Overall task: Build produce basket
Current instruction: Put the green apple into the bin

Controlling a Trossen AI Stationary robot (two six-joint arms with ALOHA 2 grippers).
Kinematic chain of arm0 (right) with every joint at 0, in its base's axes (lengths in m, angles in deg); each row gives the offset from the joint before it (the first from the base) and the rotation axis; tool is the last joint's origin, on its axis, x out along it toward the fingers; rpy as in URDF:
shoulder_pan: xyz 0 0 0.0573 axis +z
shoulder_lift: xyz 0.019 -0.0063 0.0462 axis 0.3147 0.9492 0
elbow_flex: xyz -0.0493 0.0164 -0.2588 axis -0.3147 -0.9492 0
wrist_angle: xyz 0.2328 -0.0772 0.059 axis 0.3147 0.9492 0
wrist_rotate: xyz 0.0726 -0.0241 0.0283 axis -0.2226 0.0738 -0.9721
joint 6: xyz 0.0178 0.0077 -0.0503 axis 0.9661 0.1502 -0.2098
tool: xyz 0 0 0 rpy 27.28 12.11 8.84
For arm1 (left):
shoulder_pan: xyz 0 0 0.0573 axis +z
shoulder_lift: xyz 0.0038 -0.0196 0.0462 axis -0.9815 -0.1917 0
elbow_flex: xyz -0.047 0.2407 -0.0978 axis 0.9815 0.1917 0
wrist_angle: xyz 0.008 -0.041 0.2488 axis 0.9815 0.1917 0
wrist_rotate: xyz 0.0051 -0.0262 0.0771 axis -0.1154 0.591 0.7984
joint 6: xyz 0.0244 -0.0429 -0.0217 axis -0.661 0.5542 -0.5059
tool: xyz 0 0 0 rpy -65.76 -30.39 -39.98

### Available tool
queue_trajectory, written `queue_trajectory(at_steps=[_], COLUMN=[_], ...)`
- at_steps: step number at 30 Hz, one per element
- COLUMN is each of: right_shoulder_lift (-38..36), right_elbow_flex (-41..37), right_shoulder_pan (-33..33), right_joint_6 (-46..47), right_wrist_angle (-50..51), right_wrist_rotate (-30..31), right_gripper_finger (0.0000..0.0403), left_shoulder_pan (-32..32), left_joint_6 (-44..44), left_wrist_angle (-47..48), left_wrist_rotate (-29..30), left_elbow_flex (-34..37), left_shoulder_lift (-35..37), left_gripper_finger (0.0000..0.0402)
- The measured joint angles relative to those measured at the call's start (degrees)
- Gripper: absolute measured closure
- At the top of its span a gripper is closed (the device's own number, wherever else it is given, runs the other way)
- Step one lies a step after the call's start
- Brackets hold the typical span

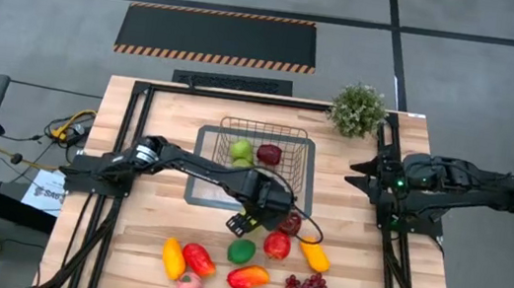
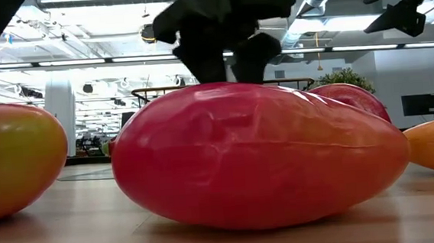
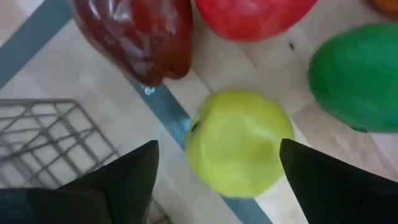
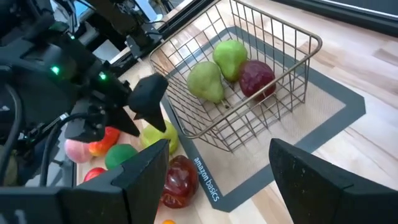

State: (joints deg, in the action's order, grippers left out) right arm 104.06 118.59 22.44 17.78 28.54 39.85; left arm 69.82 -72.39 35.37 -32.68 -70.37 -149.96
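Note:
The wire basket [image 1: 290, 132] [image 4: 278, 29] stands on a flat grey mat and holds two green pears [image 4: 214, 70] and a maroon apple [image 4: 256, 78]. My left gripper [image 3: 217, 146] [image 4: 148, 104] is open and points down over a yellow-green apple [image 3: 239, 143] [image 4: 160, 134] at the mat's near edge. Its fingers stand on either side of the apple without touching it. A dark red apple lies beside the yellow-green one. My right gripper [image 1: 364, 174] is open and waits above the table's right side.
More produce lies toward the near edge: a green fruit [image 1: 241, 251], red ones [image 1: 277, 244], an orange one [image 1: 314, 256], yellow [image 1: 172, 257], pink [image 1: 189, 287] and purple grapes [image 1: 307, 287]. A potted plant [image 1: 358, 109] stands at the far right. The basket's wire wall [image 3: 43, 130] is close beside my left gripper.

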Motion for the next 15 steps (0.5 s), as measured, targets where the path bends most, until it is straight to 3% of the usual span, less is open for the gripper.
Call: queue_trajectory(at_steps=[15], right_shoulder_lift=[0.02], right_elbow_flex=[0.00], right_shoulder_pan=[0.00], right_joint_6=[-0.42], right_wrist_angle=[1.19], right_wrist_rotate=[-0.02], right_gripper_finger=[0.0103], left_shoulder_pan=[-0.04], left_joint_6=[-0.66], left_wrist_angle=[2.44], left_wrist_rotate=[0.25], left_elbow_flex=[-0.81], left_shoulder_lift=[-1.33], left_gripper_finger=[0.0081])
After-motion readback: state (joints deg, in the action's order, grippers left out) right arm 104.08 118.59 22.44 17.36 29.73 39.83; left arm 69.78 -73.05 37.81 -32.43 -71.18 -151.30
